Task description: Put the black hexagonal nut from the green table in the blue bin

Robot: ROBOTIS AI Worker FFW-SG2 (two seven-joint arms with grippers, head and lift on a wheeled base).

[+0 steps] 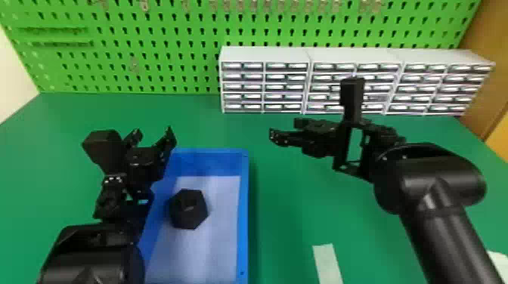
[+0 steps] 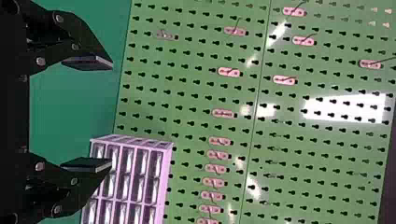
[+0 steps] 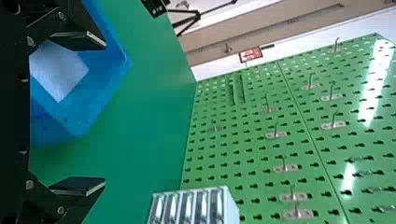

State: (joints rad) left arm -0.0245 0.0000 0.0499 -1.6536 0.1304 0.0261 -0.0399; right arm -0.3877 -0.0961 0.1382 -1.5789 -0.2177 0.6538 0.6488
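Note:
The black hexagonal nut (image 1: 188,209) lies inside the blue bin (image 1: 244,211), on its pale floor toward the left wall. My left gripper (image 1: 153,136) is over the bin's far left corner, beyond the nut, its fingers apart. In the left wrist view the left gripper (image 2: 112,115) is open with nothing between its fingers. Right of the bin, above the green table (image 1: 287,211), is my right gripper (image 1: 282,130). The right wrist view shows the right gripper (image 3: 105,114) open and holding nothing, with a corner of the blue bin (image 3: 105,93) beyond it.
White drawer cabinets (image 1: 264,87) line the table's back right, against a green pegboard (image 1: 158,49). A pale strip (image 1: 327,264) lies on the table to the right of the bin, and a white item (image 1: 499,260) shows at the right edge.

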